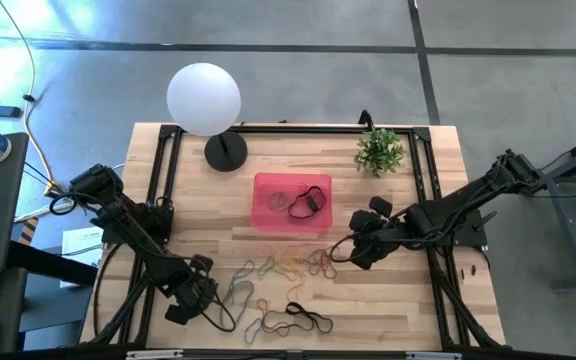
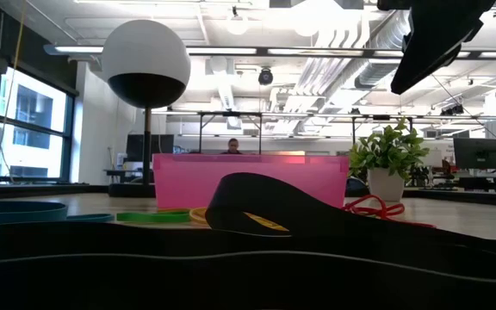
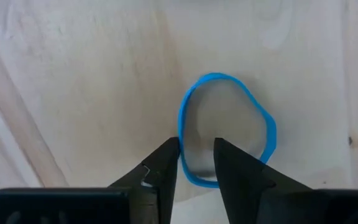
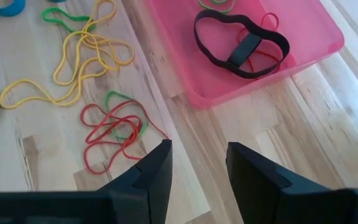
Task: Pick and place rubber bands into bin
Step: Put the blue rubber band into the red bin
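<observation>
You see grey concrete floor crossed by dark seams around the pale wood worktop; windows on one side, strip lights overhead.

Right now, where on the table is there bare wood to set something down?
Bare: between the lamp and the bin, and between the bin and the plant. Crowded: the rubber bands in front of the bin.

A translucent pink plastic bin sits centre; at nine o'clock a white globe lamp; at three, perhaps red rubber bands.
</observation>
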You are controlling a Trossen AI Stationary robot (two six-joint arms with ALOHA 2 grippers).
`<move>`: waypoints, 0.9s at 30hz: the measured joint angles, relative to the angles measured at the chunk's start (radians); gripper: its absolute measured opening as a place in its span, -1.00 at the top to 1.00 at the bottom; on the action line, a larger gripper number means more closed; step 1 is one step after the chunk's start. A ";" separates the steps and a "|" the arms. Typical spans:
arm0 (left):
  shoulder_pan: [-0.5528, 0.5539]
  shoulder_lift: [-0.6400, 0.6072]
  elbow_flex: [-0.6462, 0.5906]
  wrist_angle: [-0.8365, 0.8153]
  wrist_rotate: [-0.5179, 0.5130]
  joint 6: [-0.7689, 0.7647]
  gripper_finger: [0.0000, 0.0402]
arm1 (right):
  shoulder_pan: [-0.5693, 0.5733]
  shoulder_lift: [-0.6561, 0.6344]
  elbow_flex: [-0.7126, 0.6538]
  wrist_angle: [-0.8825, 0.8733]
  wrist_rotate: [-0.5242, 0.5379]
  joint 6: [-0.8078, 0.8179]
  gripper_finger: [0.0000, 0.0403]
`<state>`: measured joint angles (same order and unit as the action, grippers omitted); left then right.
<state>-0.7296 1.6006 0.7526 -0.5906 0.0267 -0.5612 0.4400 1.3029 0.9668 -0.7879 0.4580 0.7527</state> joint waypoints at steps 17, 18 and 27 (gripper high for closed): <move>0.002 0.004 0.001 -0.018 -0.040 -0.015 0.98 | 0.000 0.000 0.000 0.007 0.007 0.007 0.29; 0.002 0.004 0.001 -0.018 -0.040 -0.015 0.98 | 0.000 0.000 0.000 0.008 0.008 0.007 0.29; 0.003 0.007 0.017 -0.032 -0.047 -0.020 1.00 | 0.000 0.000 0.000 0.008 0.011 0.007 0.29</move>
<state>-0.7269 1.6081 0.7695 -0.6224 -0.0206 -0.5816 0.4404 1.3025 0.9668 -0.7803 0.4694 0.7597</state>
